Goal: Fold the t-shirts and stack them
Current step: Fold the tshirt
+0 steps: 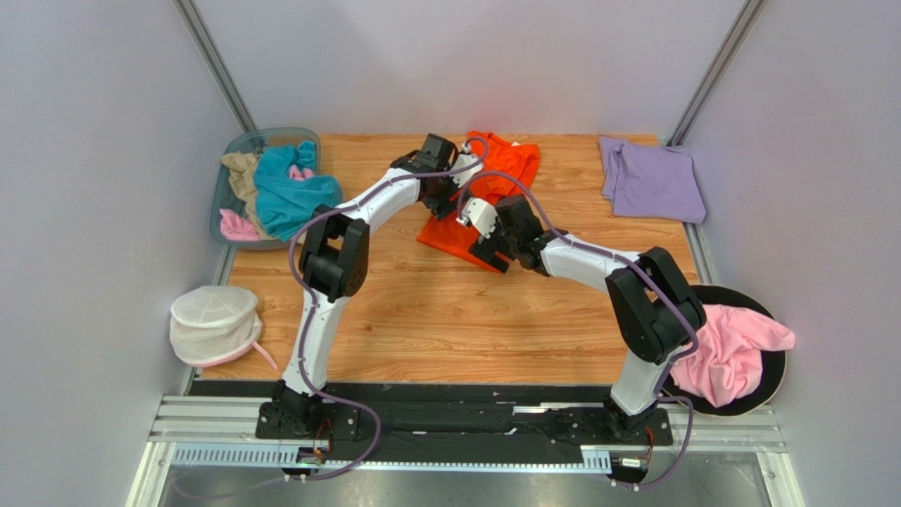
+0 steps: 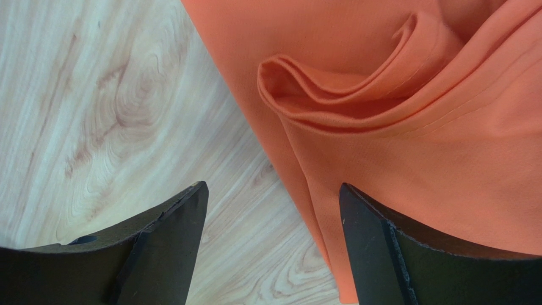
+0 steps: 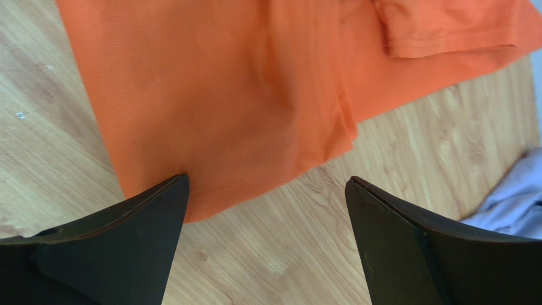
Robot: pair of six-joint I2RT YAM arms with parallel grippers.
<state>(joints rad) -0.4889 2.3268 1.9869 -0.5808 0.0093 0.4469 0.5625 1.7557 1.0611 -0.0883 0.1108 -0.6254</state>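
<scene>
left gripper point(image 2: 273, 190) wide open straddling orange t-shirt point(image 1: 510, 164) left edge, right gripper point(image 3: 267, 181) wide open over its near corner, both holding nothing

No legible txt, labels, brand marks, nos. or signs in any view; none on cloth or arms.

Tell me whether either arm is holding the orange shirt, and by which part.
Nothing is held. The left gripper stands open across an edge of the orange shirt, the right gripper open over its corner; no cloth is pinched.
</scene>
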